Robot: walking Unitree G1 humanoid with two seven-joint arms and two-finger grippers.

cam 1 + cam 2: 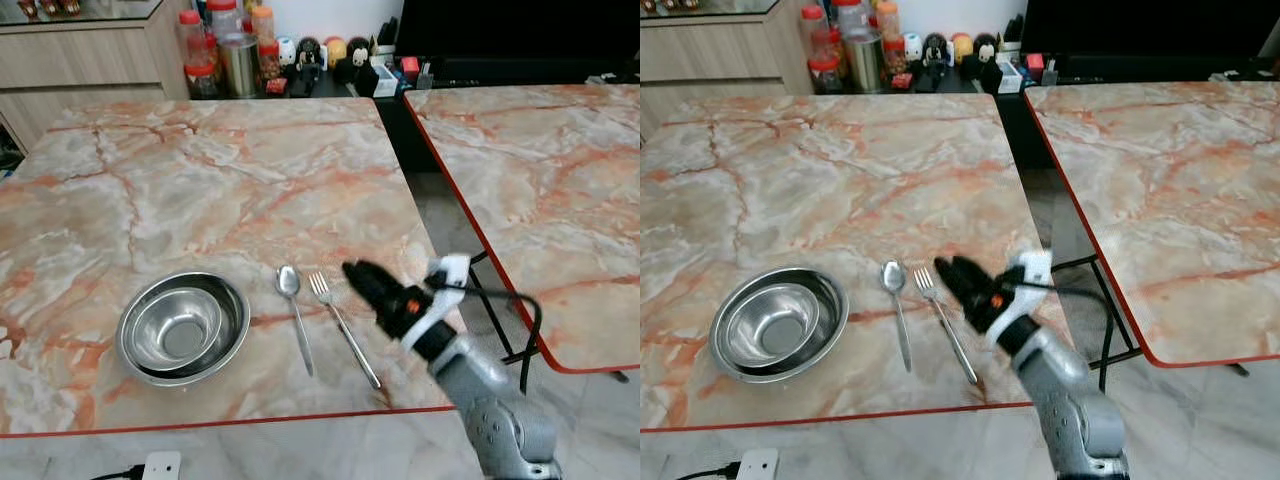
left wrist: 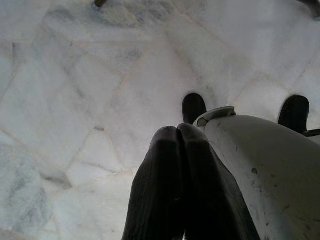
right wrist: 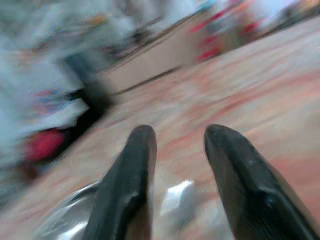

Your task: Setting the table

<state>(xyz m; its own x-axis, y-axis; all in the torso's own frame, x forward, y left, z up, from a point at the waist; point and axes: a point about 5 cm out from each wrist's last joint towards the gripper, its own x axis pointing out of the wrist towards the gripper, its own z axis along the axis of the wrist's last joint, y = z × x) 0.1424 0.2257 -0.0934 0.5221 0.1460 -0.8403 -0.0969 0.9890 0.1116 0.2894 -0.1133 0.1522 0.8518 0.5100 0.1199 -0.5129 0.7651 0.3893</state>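
1. We see the fork [image 1: 343,327] lying flat near the front edge of the marble table [image 1: 200,180], just right of the spoon [image 1: 293,315], the two apart
2. Left of the spoon sit the stacked steel bowls [image 1: 183,327]
3. Our right gripper [image 1: 362,280] hovers just right of the fork, fingers spread with nothing between them
4. Our left gripper [image 2: 177,135] hangs over the pale floor [image 2: 75,100], fingers pressed together
5. Jars [image 1: 225,45] stand beyond the table's far edge
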